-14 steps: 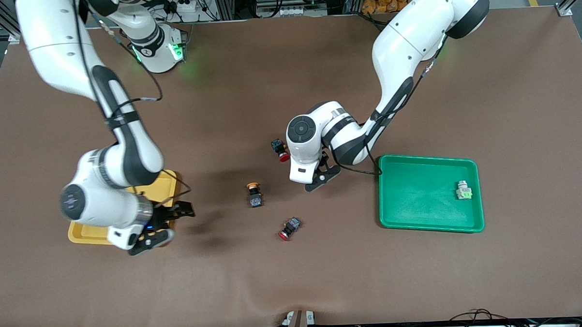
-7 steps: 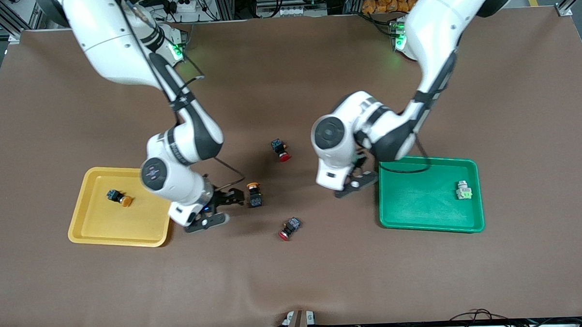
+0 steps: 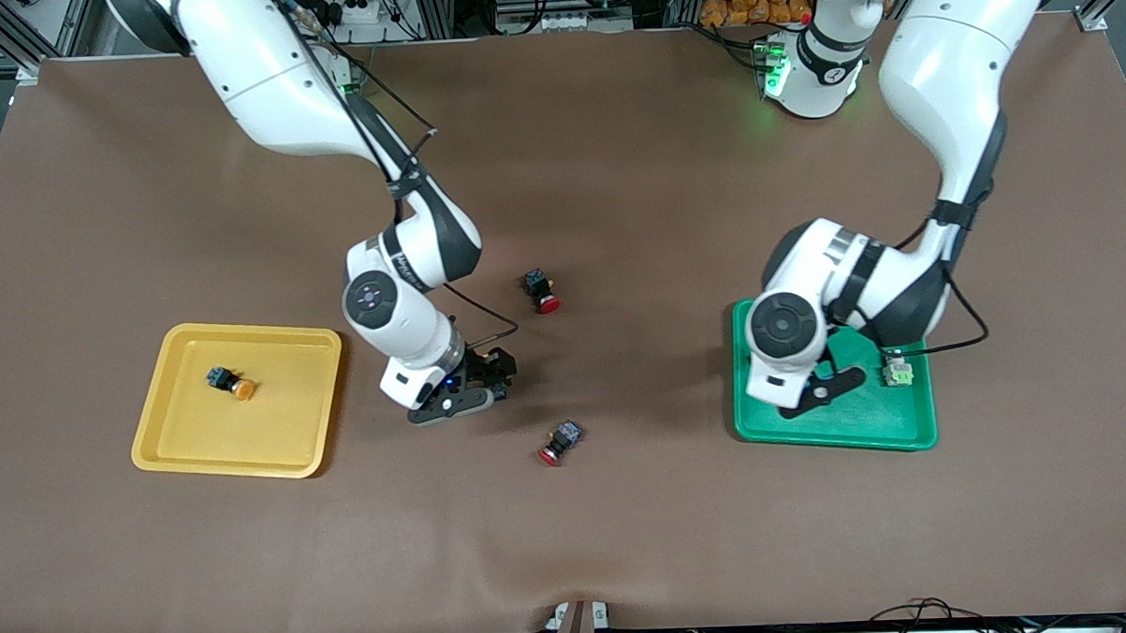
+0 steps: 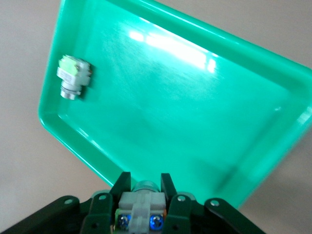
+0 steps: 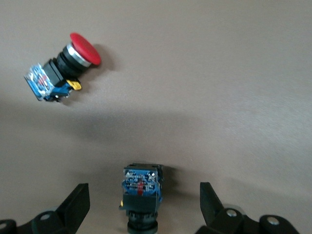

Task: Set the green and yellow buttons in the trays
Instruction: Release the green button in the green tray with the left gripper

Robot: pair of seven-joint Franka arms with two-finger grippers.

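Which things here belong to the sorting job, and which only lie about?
Job: yellow tray with one yellow button; second yellow button under the right gripper; green tray with one green button; second green button in the left gripper.

Lying about: two red buttons.

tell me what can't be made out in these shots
- Front view: the yellow button under the right gripper is hidden by its fingers.
- Left wrist view: the green button held in the left gripper is cut off by the edge.
- Right wrist view: the yellow button's cap is cut off.
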